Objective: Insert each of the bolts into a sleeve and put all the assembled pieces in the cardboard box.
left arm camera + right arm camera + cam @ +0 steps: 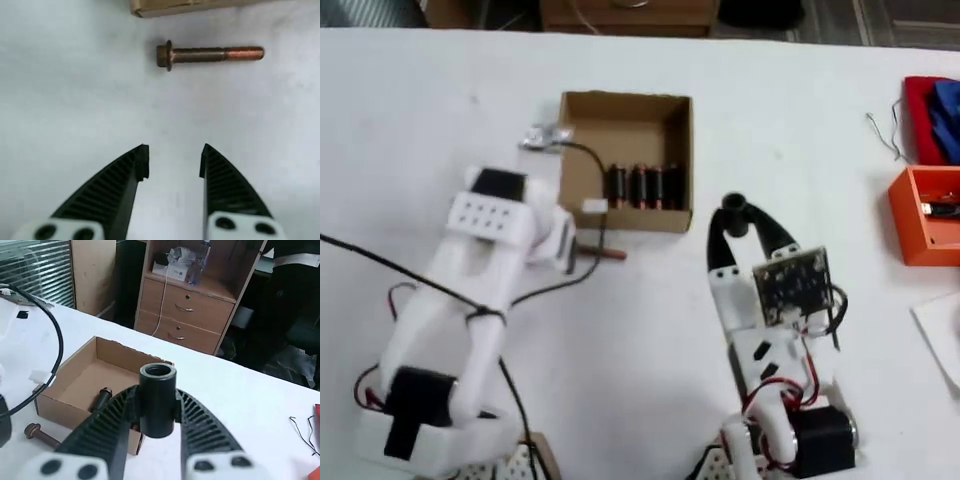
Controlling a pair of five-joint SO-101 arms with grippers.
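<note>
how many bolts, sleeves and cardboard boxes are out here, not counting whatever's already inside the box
bolt: 1
sleeve: 1
cardboard box: 1
total: 3

Wooden drawer cabinet (pixel 187 315) behind white table (pixel 260 390), window blinds (pixel 35 265)

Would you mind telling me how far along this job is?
Done: several assembled pieces lie in the cardboard box. In hand: the right end effector grips a black sleeve. Remaining: one bolt lies on the table beside the box, ahead of the open left end effector.
</note>
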